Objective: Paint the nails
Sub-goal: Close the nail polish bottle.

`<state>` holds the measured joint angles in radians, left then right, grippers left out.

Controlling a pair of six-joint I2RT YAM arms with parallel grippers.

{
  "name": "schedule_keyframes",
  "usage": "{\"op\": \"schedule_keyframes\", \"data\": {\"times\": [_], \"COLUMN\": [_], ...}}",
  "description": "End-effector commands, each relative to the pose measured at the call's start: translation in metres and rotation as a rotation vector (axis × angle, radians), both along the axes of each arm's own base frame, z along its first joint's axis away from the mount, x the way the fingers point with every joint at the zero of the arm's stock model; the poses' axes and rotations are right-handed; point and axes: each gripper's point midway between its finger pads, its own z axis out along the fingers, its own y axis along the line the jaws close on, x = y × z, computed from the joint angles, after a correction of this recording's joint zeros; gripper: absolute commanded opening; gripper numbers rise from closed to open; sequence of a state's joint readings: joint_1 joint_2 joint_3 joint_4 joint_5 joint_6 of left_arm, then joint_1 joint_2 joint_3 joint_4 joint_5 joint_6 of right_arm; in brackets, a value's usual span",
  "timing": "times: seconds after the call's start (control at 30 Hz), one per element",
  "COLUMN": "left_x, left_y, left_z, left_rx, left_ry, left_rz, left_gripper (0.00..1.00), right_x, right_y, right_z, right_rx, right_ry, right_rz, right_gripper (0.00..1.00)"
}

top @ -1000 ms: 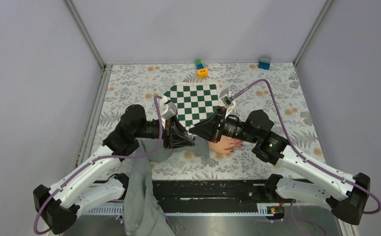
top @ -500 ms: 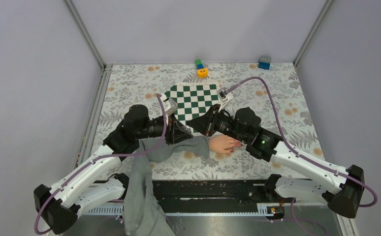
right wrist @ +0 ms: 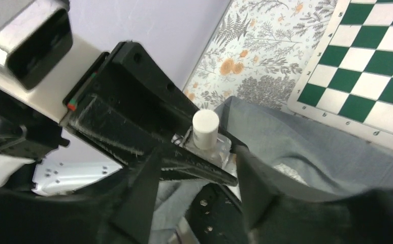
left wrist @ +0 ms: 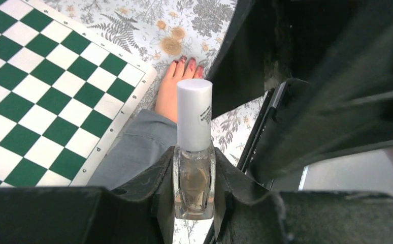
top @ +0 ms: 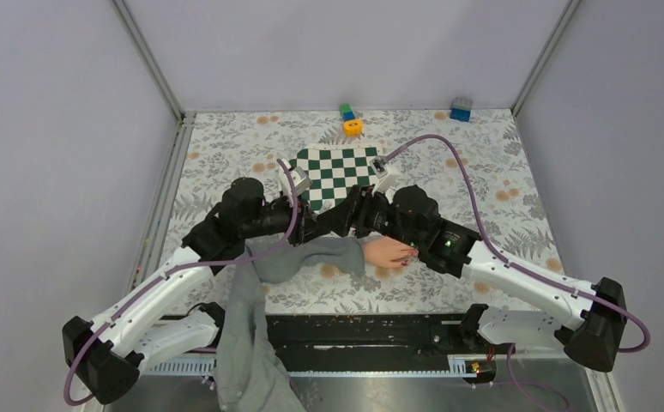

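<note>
The right claw (right wrist: 197,168) has just spread its fingers from shut to partly apart, and its arm has come down a little, still close to the left arm. It holds nothing. In its own wrist view the white cap (right wrist: 205,127) stands just ahead, in line with the gap between its two dark fingers, but neither finger touches it yet.

The left claw (left wrist: 194,162) has not changed: it is clamped narrow on the glass body of the polish bottle (left wrist: 194,188) and holds it upright with the cap free above.

This looks like the setup for unscrewing. One claw steadies the bottle and the other is getting ready to take the cap, so no brush is out yet.

The nails (left wrist: 189,63) are dark red at the fingertips of the pale hand (top: 389,251). The hand lies flat on the counter just below the two claws, with its grey sleeve (top: 311,255) running back beside the chessboard (top: 339,172). Some nails already carry colour, though which ones remain bare is too small to tell.
</note>
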<state>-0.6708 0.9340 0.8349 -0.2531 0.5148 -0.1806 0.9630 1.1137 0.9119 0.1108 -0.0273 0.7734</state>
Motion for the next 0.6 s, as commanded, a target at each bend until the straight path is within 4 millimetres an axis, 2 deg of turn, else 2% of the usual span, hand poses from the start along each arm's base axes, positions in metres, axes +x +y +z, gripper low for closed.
{"op": "schedule_keyframes", "data": {"times": [0.0, 0.17, 0.4, 0.5, 0.57], "left_x": [0.01, -0.003, -0.02, -0.032, -0.047], "left_y": [-0.007, -0.012, -0.016, -0.019, -0.021], "left_z": [0.036, 0.044, 0.056, 0.061, 0.064], "left_rx": [-0.07, -0.117, -0.174, -0.213, -0.239], "left_ry": [-0.094, -0.103, -0.127, -0.123, -0.1], "left_rz": [-0.021, -0.099, -0.188, -0.26, -0.351], "left_gripper": [0.0, 0.0, 0.0, 0.0, 0.0], "right_x": [-0.019, -0.019, -0.013, -0.02, -0.031], "right_y": [0.002, -0.021, -0.055, -0.065, -0.072], "right_z": [0.027, 0.048, 0.056, 0.06, 0.069], "right_rx": [0.04, 0.051, 0.037, 0.033, 0.052], "right_ry": [-0.054, -0.12, -0.187, -0.265, -0.373], "right_rz": [0.086, 0.029, -0.092, -0.068, -0.025], "right_gripper": [0.71, 0.81, 0.83, 0.83, 0.83]}}
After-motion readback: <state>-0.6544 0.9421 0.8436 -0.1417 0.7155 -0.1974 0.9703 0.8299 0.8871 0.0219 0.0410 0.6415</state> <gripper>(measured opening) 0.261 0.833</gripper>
